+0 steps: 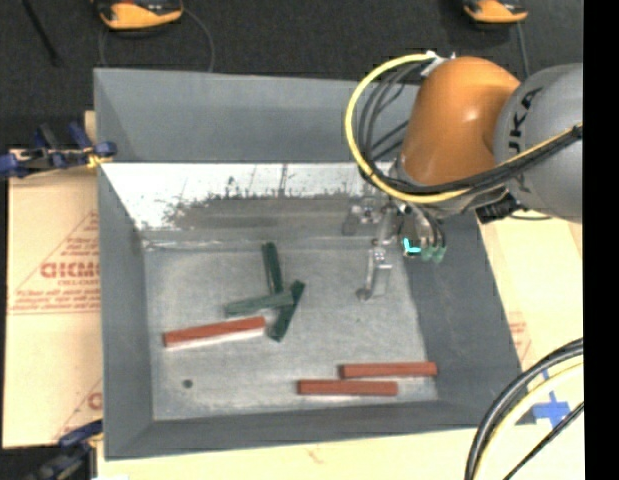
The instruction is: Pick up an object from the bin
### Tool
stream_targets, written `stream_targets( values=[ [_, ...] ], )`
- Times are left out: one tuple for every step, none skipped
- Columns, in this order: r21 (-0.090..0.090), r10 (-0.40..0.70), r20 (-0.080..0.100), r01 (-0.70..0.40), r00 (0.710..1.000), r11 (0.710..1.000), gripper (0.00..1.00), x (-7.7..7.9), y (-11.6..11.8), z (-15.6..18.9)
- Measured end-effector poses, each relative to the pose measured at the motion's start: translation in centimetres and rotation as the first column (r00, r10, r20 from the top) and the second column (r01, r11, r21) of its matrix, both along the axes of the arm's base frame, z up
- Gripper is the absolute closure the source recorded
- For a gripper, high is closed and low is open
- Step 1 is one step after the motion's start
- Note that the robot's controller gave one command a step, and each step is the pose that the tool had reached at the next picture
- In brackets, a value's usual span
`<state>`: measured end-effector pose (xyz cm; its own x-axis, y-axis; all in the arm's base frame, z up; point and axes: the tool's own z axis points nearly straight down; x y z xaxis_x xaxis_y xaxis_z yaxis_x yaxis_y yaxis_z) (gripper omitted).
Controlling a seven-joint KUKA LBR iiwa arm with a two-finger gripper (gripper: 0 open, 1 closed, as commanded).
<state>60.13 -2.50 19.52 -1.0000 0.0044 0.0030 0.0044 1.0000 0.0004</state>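
My gripper (373,274) hangs in the right half of the bin, above bare floor near the back wall, with nothing seen in it. To its left lie three dark green sticks (273,268) crossed over one another, a short way off and not touching it. A reddish-brown stick (214,334) with a pale side lies left of and below that cluster. Two more reddish-brown sticks lie near the front wall, one (388,370) almost straight below the gripper and another (347,388) just in front of it.
The arm with its orange cover and yellow cables reaches in over the bin's right rear corner. A small dark speck (187,384) lies on the floor at the front left. The bin's sloped walls close in on all sides.
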Motion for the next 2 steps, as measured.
stream_targets(
  values=[
    [0.002,-0.099,-0.003,0.099,0.995,0.995,0.00,-8.9,6.2,-3.5],
    [0.003,-0.080,0.010,0.080,0.997,0.997,0.00,-4.8,11.2,-11.9]
  ],
)
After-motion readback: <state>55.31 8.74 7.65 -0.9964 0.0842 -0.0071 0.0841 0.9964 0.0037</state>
